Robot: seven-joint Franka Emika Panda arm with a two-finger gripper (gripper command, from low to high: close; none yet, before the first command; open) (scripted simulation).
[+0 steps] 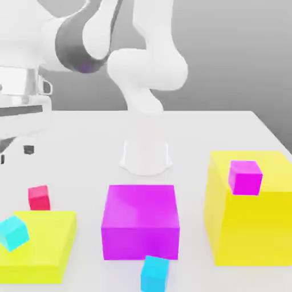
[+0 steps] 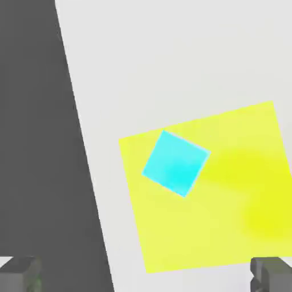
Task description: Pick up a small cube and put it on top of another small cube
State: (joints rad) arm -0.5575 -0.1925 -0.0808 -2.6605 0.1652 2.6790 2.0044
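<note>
Small red cube on the table; gripper held above the scene with fingers wide apart.

Reading the exterior view from its left, we see the gripper with its fingers spread and nothing between them. Below it sits the small cube, plain red with flat unmarked faces, resting on the white table just behind the low yellow block. A cyan cube lies tilted on that block. Next come the magenta block, a second cyan cube, then the tall yellow block carrying a small magenta cube.
</note>
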